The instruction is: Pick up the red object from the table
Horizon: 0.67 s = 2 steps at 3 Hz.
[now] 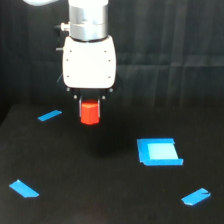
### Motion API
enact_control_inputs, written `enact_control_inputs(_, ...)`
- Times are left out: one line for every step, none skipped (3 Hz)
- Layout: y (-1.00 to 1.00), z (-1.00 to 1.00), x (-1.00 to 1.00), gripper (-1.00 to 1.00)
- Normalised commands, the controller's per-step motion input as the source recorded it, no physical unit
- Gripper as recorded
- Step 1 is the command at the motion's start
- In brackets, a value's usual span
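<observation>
The red object (90,113) is a small red-orange block held just under the white gripper body, between the gripper (90,111) fingers. It hangs above the black table (100,190), with a faint shadow on the surface below it. The gripper is shut on the block, and its dark fingers are mostly hidden by the block and the white housing. The arm comes down from the top of the exterior view.
A blue square patch (159,152) lies on the table toward the exterior view's right. Blue tape strips lie at the left (49,115), the lower left (24,188) and the lower right (196,197). A dark backdrop stands behind.
</observation>
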Motion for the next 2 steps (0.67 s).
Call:
enact_control_inputs(-0.02,0.05,0.09,-1.00)
enact_control_inputs(-0.05,0.10,-0.02,-1.00)
